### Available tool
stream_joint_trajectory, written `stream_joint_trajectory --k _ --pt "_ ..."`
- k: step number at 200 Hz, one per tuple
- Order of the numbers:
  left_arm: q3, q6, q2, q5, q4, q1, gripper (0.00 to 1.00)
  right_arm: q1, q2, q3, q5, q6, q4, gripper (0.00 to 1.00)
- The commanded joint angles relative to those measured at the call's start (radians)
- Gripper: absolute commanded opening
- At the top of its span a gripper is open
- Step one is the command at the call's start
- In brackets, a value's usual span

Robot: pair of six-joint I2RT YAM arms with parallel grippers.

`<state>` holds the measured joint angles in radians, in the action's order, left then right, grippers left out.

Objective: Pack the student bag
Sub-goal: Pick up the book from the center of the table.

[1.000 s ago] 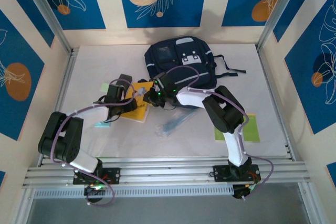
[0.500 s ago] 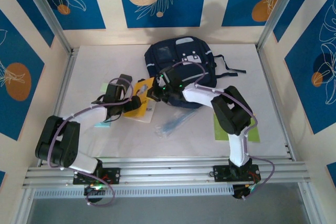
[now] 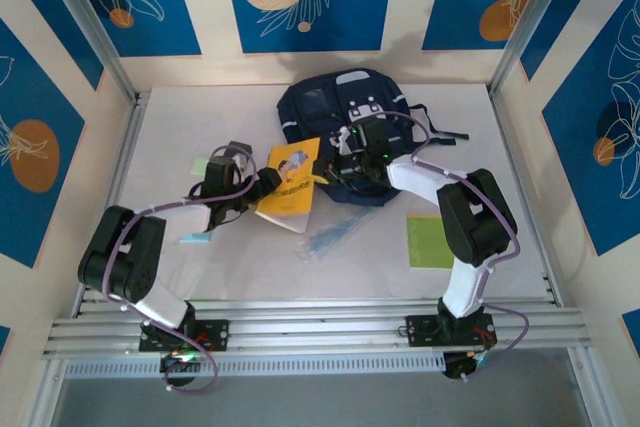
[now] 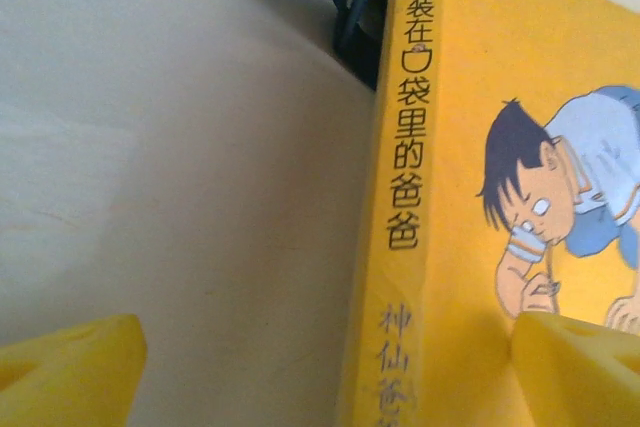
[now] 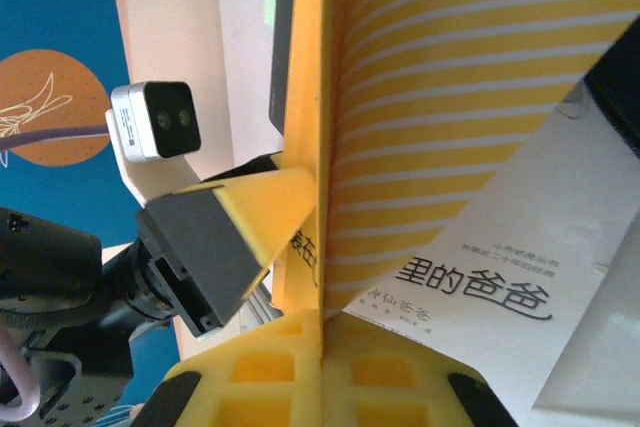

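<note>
**Paperback pinched on my right, soft bag lying just beyond**

My right fingers (image 3: 328,169) are pressed together on one edge of the thin yellow paperback book with a cartoon boy on its cover (image 3: 291,183). As far as I can judge, they hold it tilted up off the table (image 3: 360,267). My left fingers (image 3: 267,186) stand wide apart at the book's opposite edge, not closed on it. Whether one brushes the book I cannot tell. The large dark navy fabric student bag (image 3: 300,127), white and grey patches up, lies flat just behind my right fingers and farther beyond my left ones.

I judge the bag soft and floppy, light while empty. Its mouth will likely sag shut unless one set of fingers holds it. The rim of the zip opening or the top loop looks the place to grip, not the slack front panel. Whether the zip is open I cannot tell.

The overhead view gives the layout of bag, book and both arms. My left wrist view adds the printed spine running between my spread fingers and a dark corner of bag ahead. My right wrist view shows the striped inside of the front cover, the pinch itself, and one left finger close beside the spine.
</note>
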<state>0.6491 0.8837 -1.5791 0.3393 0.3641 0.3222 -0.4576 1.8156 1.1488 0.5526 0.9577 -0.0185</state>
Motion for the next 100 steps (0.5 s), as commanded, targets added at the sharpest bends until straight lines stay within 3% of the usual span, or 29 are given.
stream_joint_trajectory --k 1,14,38,55,68,91,100 --pt "-0.025 0.117 -0.041 0.070 0.232 0.030 0.84 0.029 -0.029 -0.018 0.052 -0.011 -0.067 0.00" --pt "-0.036 0.161 -0.065 0.086 0.311 0.039 0.71 0.031 -0.023 -0.023 0.055 -0.009 -0.074 0.00" --pt "-0.051 0.199 -0.079 0.096 0.377 0.043 0.30 0.034 -0.025 -0.035 0.044 -0.005 -0.081 0.00" --pt "-0.050 0.181 -0.049 0.079 0.341 0.042 0.13 0.038 -0.035 -0.047 0.033 -0.003 -0.081 0.00" --pt "-0.040 0.143 -0.004 0.052 0.268 0.040 0.09 0.040 -0.053 -0.055 0.017 -0.002 -0.067 0.11" --pt "0.000 0.072 0.091 -0.017 0.110 0.033 0.01 0.040 -0.110 -0.071 -0.055 -0.011 -0.006 0.50" --pt "0.022 0.052 0.124 -0.045 0.052 0.027 0.00 0.037 -0.137 -0.073 -0.097 -0.013 0.039 0.60"
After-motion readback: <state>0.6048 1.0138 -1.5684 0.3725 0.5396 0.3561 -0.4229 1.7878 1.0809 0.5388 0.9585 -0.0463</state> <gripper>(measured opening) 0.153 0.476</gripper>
